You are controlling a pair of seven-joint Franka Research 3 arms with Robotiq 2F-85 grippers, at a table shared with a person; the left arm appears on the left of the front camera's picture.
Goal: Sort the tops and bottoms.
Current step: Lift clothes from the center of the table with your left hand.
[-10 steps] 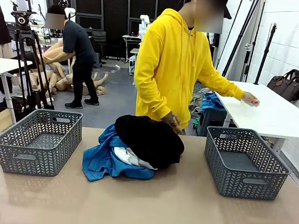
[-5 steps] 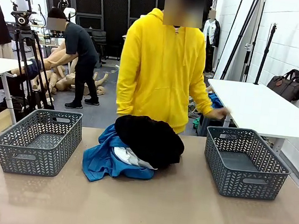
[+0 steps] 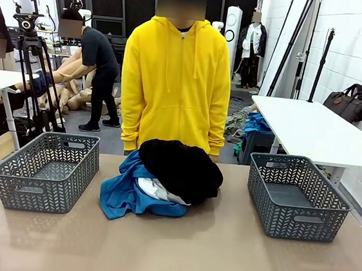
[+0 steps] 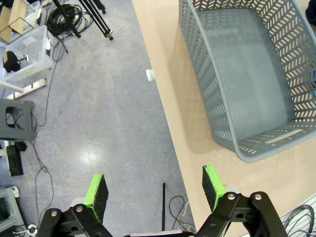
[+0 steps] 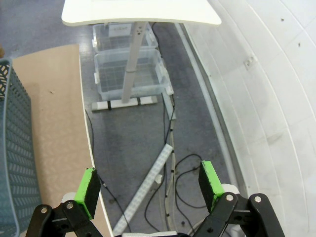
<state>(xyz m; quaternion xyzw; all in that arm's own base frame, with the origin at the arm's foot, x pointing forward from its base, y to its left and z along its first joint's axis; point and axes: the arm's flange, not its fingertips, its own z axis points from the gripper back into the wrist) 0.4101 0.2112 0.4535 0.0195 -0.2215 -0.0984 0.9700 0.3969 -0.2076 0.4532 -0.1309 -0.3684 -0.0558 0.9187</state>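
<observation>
The left gripper [image 4: 154, 190] is spread, a grey basket [image 4: 207, 98] just ahead; the right gripper [image 5: 148, 186] is spread beside the other basket [image 5: 15, 163]; the clothes pile [image 3: 177, 167], black on top, lies between both baskets

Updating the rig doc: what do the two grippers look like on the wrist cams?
Both look alike. The left gripper and right gripper have black linkage fingers with silver pivot pins, and each finger ends in a bright green rectangular pad.
</observation>
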